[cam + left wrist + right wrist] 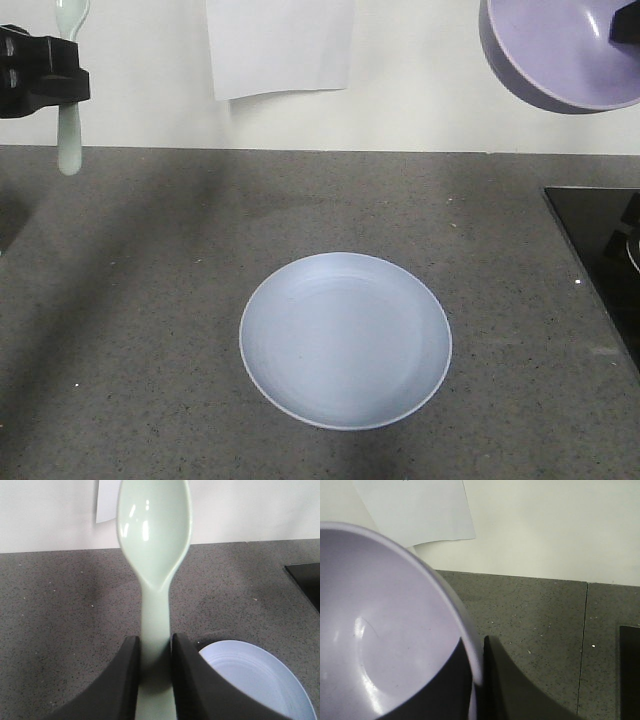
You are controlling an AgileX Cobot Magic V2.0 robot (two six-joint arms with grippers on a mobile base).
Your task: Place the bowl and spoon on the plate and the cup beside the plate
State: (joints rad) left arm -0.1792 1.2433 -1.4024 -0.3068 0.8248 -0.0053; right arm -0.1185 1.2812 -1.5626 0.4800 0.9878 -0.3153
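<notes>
Your left gripper clamps the spoon upright; your right gripper pinches the bowl by its rim, both raised above the plate.

Flat plate; bowl, spoon aloft.

A dark grey speckled stone countertop is stretching across the foreground and meeting a plain cream-white wall along a straight back edge. A white sheet of paper is hanging on that wall, its lower edge sitting just above the counter line. A glossy black rectangular panel is lying in the countertop at the right edge, while soft light is leaving broad faint shadows on the stone at the left.
</notes>
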